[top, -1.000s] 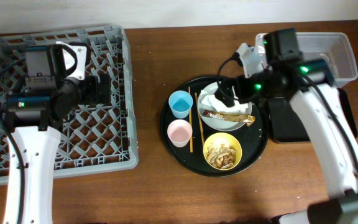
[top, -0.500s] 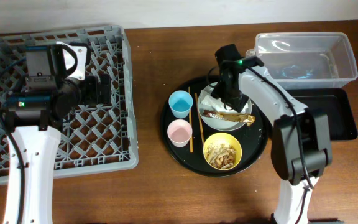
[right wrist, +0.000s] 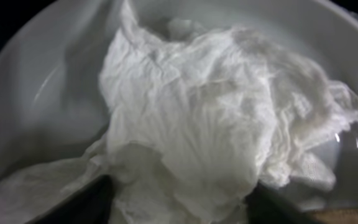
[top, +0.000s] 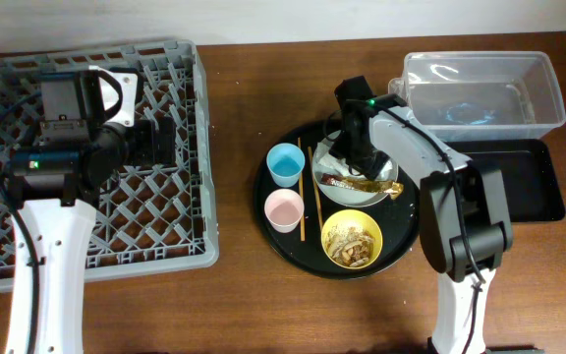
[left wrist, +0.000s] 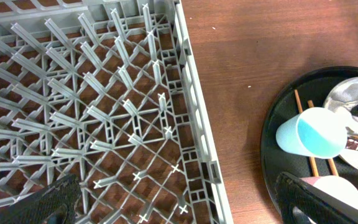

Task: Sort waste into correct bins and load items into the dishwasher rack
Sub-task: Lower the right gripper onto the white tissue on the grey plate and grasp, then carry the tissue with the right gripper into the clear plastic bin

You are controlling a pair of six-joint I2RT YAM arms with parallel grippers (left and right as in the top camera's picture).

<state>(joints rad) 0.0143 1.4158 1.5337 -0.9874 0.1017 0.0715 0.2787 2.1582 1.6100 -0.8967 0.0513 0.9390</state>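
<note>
Directly ahead of the right gripper point(right wrist: 182, 205), fingers spread apart, lies the crumpled tissue point(right wrist: 204, 118) on the plate point(right wrist: 36, 87).

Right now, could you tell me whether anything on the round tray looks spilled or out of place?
Only the snack wrapper: it lies askew across the rim of the plate, one end overhanging the plate's right edge. Crumpled tissue sits on that plate.

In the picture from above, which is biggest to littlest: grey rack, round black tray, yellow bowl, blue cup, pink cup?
1. grey rack
2. round black tray
3. yellow bowl
4. blue cup and pink cup look about the same.
</note>
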